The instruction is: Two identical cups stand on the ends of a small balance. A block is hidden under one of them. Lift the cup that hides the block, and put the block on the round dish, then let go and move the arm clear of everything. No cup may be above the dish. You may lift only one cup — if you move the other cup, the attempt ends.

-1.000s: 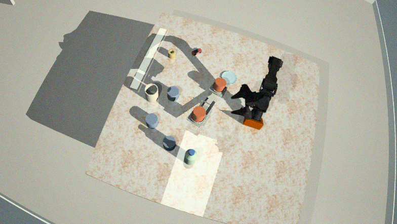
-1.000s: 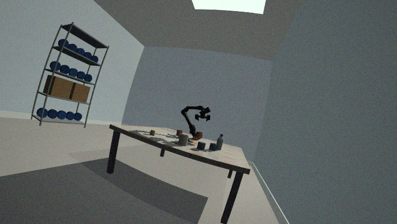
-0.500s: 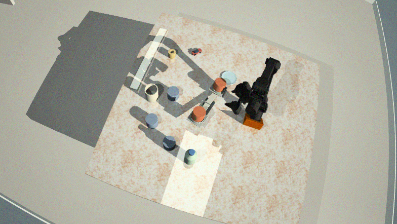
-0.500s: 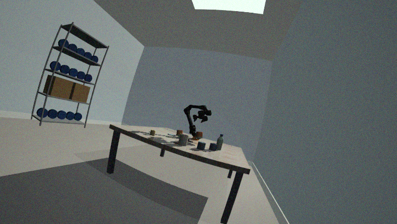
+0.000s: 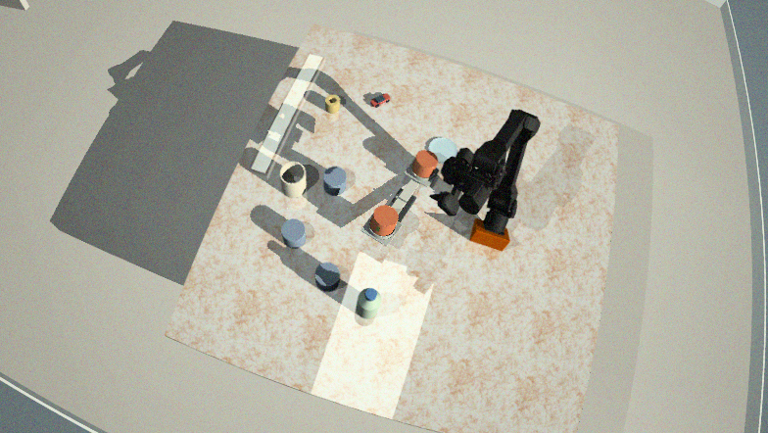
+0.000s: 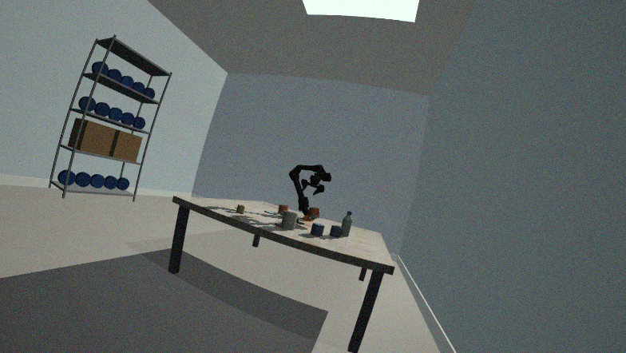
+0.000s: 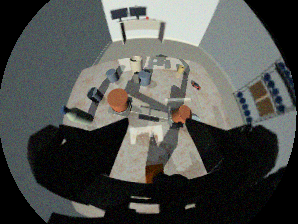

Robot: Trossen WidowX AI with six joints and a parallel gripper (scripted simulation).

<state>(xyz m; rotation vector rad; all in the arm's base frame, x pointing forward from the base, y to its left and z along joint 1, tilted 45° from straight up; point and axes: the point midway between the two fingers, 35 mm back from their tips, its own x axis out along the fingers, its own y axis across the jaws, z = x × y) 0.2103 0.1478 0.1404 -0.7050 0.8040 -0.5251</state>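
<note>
My pincer (image 5: 442, 182) (image 6: 309, 190) (image 7: 157, 120) stands wide apart with nothing in it, raised over the counter (image 5: 510, 322) (image 6: 368, 245) (image 7: 132, 162) on the robot's side of the balance (image 5: 403, 199) (image 7: 150, 111). Closest in the top view is the cup by the dish (image 5: 424, 164) (image 6: 283, 208) (image 7: 181, 115), upright on its end; a low sweep or a spread finger could nudge it, and if it is the wrong one, that ends my attempt. The round dish (image 5: 442, 149) (image 6: 270, 212) (image 7: 196, 119) lies just beside it, so I'd have little room there, and carrying a lifted cup that way risks leaving it over the dish. The other cup (image 5: 384, 220) (image 6: 314, 212) (image 7: 118, 100) sits on the opposite end. The block is out of sight, presumably under one of them; I can't tell the tilt from here, and guessing would be the costliest error. Pressing on either end could rock the beam and shift both cups. Beyond, the blue tub (image 5: 334, 179) (image 7: 144, 78) and cream pot (image 5: 293, 185) (image 6: 288, 220) (image 7: 136, 64) crowd the far side, while the green bottle (image 5: 368, 305) (image 6: 346, 224) (image 7: 79, 115) could be toppled by a wide swing. I'd back out towards the robot's side, well inside the counter's edge.
</note>
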